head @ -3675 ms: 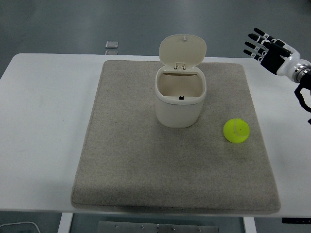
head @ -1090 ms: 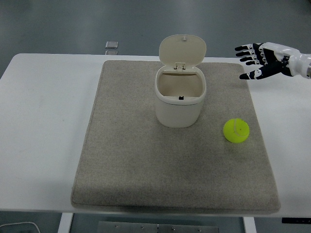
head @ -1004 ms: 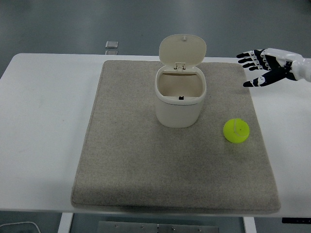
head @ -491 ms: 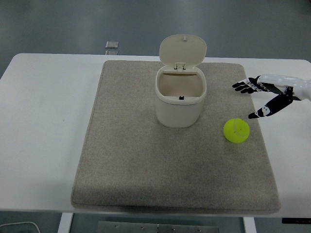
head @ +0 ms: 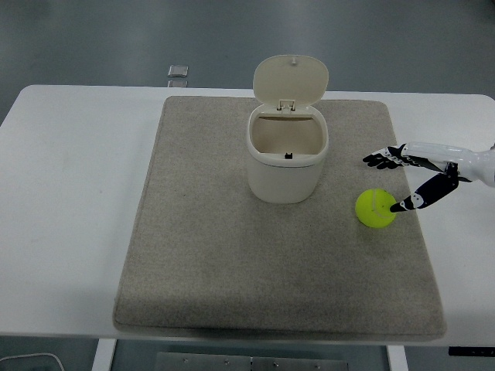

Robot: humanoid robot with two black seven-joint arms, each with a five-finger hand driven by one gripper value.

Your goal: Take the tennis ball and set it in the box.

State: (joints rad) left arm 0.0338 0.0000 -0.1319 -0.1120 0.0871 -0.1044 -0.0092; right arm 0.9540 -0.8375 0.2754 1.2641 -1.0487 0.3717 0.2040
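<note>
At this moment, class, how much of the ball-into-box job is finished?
Done: the box stands with its lid open. In hand: the right hand is spread open beside the tennis ball, not gripping it. Left: grasp, lift and drop it in the box.

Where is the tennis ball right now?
In the head view the tennis ball lies on the grey mat's right side, right of the open box, beside the right hand.

The slim right robot hand (head: 410, 171) at the scene's right edge has a glossy white back and wrist shell, four thin fingers (head: 380, 159) of black jointed segments flecked with small pale marks at the knuckles, and a black thumb with a pale tip band.
</note>
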